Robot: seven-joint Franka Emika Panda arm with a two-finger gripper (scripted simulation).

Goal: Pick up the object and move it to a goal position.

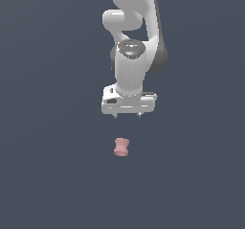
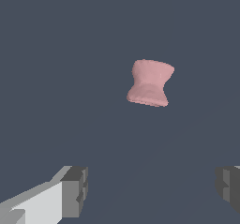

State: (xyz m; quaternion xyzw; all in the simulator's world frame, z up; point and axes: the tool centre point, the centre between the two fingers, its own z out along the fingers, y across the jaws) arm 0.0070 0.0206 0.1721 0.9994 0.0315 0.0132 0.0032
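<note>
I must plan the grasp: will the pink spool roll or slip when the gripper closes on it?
The pink spool looks matte, so probably not slippery. Its narrow waist should seat the fingers. Being small, it may tip if nudged.

Scene count: 1 arm, 1 gripper, 1 object.

One white robot arm (image 1: 136,27) in the exterior view, carrying one gripper (image 1: 127,115). That gripper has two fingers; both tips show as small dark nubs under the white hand in the exterior view, and the wrist view also shows two, one grey finger pad (image 2: 75,191) on one side and a second at the opposite edge, partly cut off by the frame. One pink object (image 1: 121,147), spool-like with a narrower waist; the wrist view shows the same single piece (image 2: 149,83). One plain dark surface (image 1: 48,175) under everything. Countable items total: three.
</note>
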